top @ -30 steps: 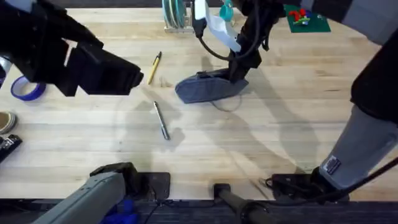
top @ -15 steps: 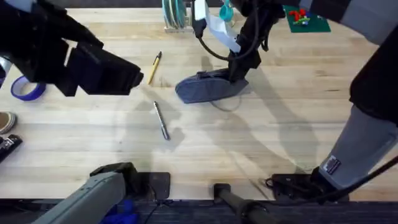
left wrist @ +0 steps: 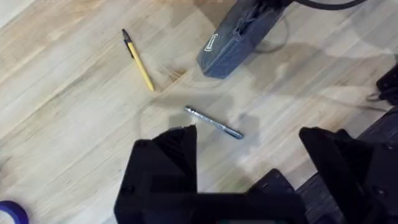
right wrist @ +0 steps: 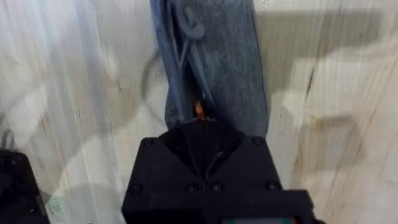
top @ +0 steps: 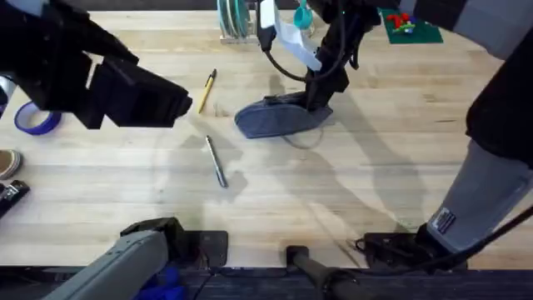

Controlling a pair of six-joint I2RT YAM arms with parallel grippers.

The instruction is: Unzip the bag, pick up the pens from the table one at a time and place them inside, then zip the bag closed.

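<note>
**Pouch gripped, two pens on table**

Silver pen: near, left of centre. Left gripper: raised, jaws wide. Yellow pen: farther left. Bag: centre. Right gripper: clamped on bag's right end.

The right gripper is shut on the bag's right end.

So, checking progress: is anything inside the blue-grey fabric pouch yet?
Cannot tell: the blue-grey fabric pouch hides its inside. Yellow pen and silver pen lie outside.
</note>
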